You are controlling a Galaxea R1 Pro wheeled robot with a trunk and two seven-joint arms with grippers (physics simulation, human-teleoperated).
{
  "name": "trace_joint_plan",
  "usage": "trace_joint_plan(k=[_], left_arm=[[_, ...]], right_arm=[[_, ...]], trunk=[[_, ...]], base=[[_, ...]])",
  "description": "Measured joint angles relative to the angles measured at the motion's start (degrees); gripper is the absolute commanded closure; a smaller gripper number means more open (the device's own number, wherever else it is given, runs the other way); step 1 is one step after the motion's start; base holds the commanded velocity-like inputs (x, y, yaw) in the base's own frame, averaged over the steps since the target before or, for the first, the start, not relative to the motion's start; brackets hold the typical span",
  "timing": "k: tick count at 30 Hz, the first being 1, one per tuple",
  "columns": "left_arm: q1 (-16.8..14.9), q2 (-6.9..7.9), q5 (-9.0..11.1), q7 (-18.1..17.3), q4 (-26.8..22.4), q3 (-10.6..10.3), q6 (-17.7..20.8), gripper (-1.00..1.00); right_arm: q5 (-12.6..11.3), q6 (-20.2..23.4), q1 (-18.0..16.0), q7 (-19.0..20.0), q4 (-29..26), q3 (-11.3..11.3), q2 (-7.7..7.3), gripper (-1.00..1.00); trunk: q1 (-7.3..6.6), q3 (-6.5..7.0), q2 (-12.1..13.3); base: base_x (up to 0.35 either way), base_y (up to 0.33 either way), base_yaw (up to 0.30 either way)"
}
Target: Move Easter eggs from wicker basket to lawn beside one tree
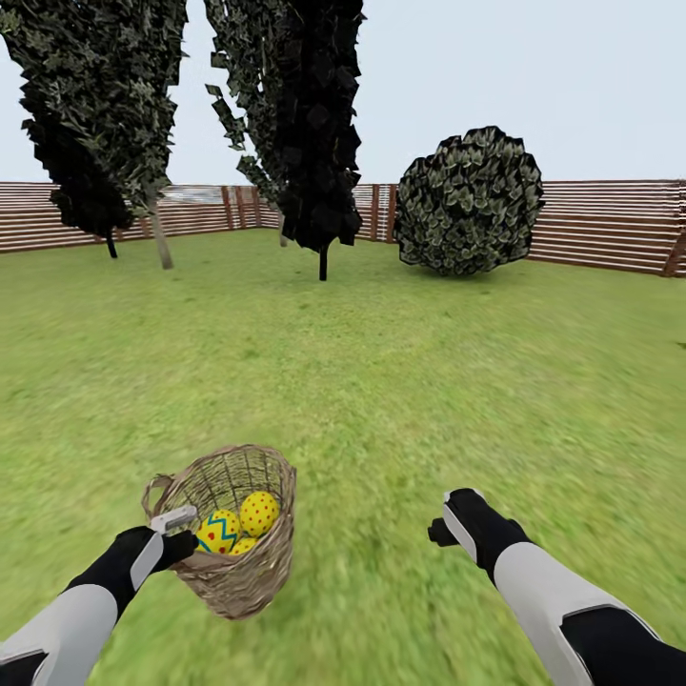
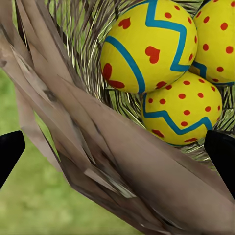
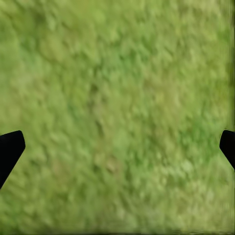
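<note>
Head view: the left gripper (image 1: 177, 530) sits at the wicker basket (image 1: 250, 572) rim, the Easter eggs (image 1: 238, 524) just beyond it.

Left wrist view: fingers spread, apparently straddling the rim, the basket held.

Right wrist view: the right gripper (image 3: 117, 147) open, empty, over lawn (image 3: 117, 88).

Next: carry the basket, turning towards a tree.

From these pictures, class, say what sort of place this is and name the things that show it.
Most likely a fenced garden or backyard: a wide lawn of short green grass, a brown slatted wooden fence along the far edge, and dark narrow trees beside a round leafy bush.
</note>
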Motion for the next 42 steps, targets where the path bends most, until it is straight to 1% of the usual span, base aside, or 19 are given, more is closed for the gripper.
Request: trace_joint_plan(k=[7, 42], left_arm=[[0.00, -0.25, -0.02, 0.00, 0.00, -0.02, 0.02, 1.00], [0.00, -0.27, -0.18, 0.00, 0.00, -0.04, -0.05, 1.00]], right_arm=[[0.00, 0.01, 0.00, 0.00, 0.00, -0.09, -0.09, -1.00], [-0.09, 0.01, -0.01, 0.02, 0.00, -0.19, -0.17, -1.00]], trunk=[[0.00, 0.00, 0.00], [0.00, 0.25, 0.00]], base=[[0.000, 0.000, -0.300], [0.000, 0.000, -0.300]])
